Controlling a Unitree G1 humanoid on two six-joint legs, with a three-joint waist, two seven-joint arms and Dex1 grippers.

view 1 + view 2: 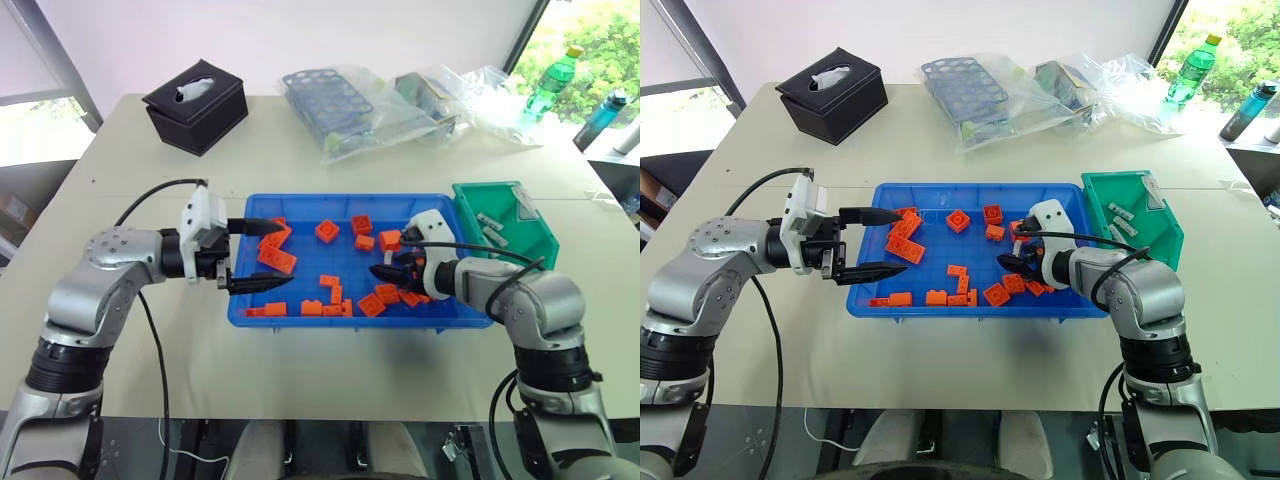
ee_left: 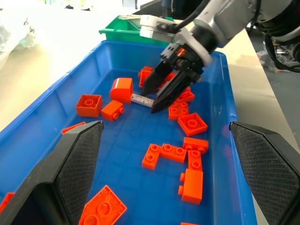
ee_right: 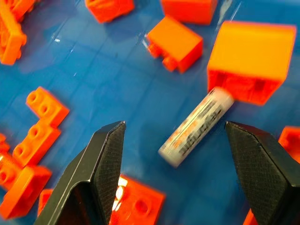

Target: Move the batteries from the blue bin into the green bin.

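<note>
Pale and broad, the bench (image 1: 120, 330) carries the blue bin (image 1: 300, 318) close to the robot, with bare surface along its near side. Inside it, the left gripper (image 1: 252, 255) hangs level over the bin's left end, fingers spread and empty, above scattered orange bricks (image 1: 277, 260). Toward the bin's right end the right gripper (image 2: 157, 96) angles down with its fingers parted and nothing between them yet; one battery (image 3: 197, 126) lies on the bin floor just ahead of the tips, its far end touching a large orange brick (image 3: 248, 58).

That contact looks like the main hazard: closing askew could pinch the brick along with the battery, or nudge the round cell so it rolls away between the bricks. More bricks crowd the floor on the near side of the fingers, so room for the fingers is tight on both sides.

Just beyond the blue bin's right end stands the green bin (image 1: 535, 250), already holding a few batteries (image 1: 492, 228); the rims nearly meet, so a carry must lift over both. Farther back lie a black tissue box (image 1: 195, 105) and clear plastic bags (image 1: 400, 105), well apart.
</note>
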